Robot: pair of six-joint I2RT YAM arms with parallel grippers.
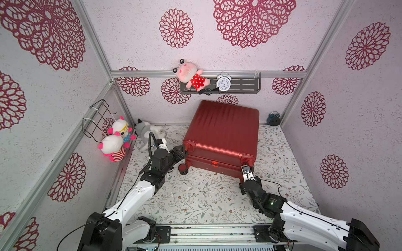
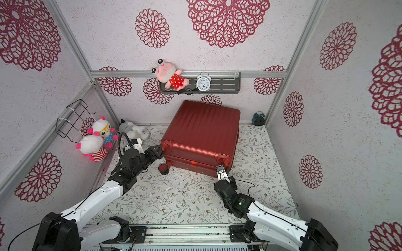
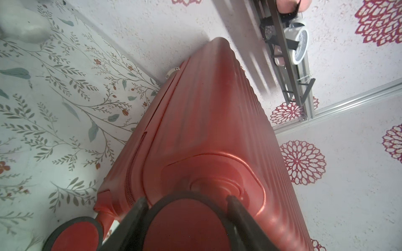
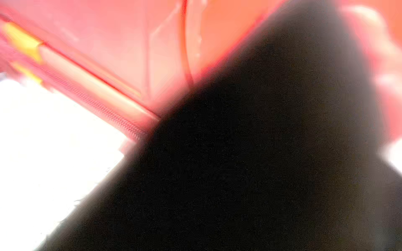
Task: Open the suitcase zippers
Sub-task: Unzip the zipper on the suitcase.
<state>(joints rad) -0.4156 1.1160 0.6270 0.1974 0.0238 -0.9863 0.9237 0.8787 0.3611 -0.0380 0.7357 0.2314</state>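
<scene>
left tool (image 3: 187,198) clamping suitcase (image 3: 206,119) wheel (image 3: 185,226) — seen best from its wrist, right tool (image 1: 246,168) clenched

Staged room booth — aluminium frame (image 1: 148,74), floral wallpaper (image 1: 176,28), plush toys (image 1: 113,144)

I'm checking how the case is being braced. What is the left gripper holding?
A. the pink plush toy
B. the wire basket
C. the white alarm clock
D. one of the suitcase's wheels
D: in the left wrist view the left gripper grips a dark-rimmed red wheel at a corner of the suitcase, one finger on each side.
</scene>
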